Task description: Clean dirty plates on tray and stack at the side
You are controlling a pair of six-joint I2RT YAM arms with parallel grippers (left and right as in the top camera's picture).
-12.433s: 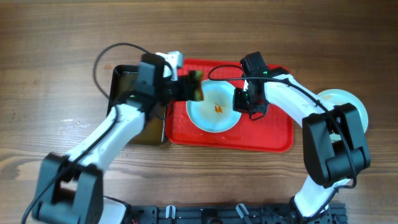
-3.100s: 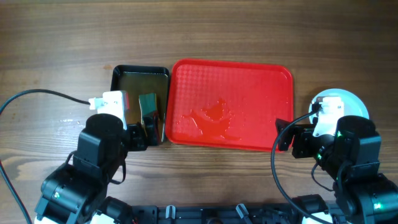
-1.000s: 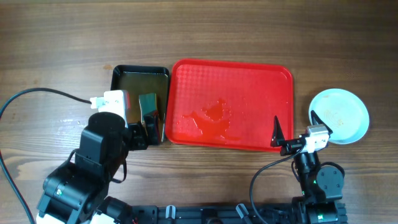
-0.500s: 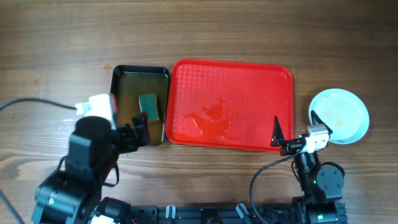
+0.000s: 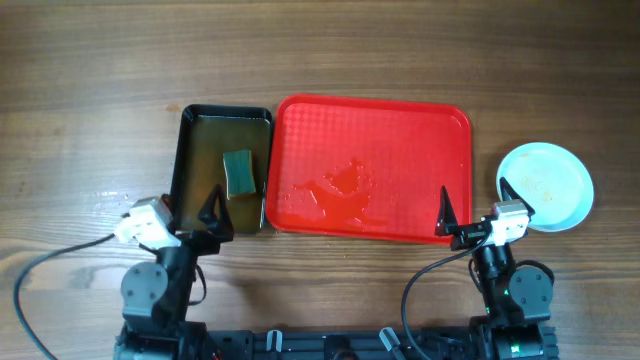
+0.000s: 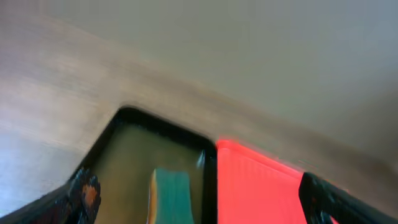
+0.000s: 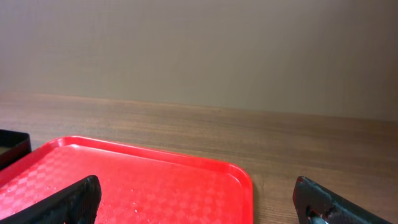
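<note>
Currently both your arms sit at the near edge of the wooden table. Your left gripper is spread wide with nothing between its fingers. It faces the black tub of brownish water, where a green sponge lies. Your right gripper is also spread wide and empty, facing the red tray. The tray lies mid-table just beside the tub, with a wet patch near its middle. The plates sit on the table right of the tray, apart from it. Stack count is unclear; faint brown specks on top.
</note>
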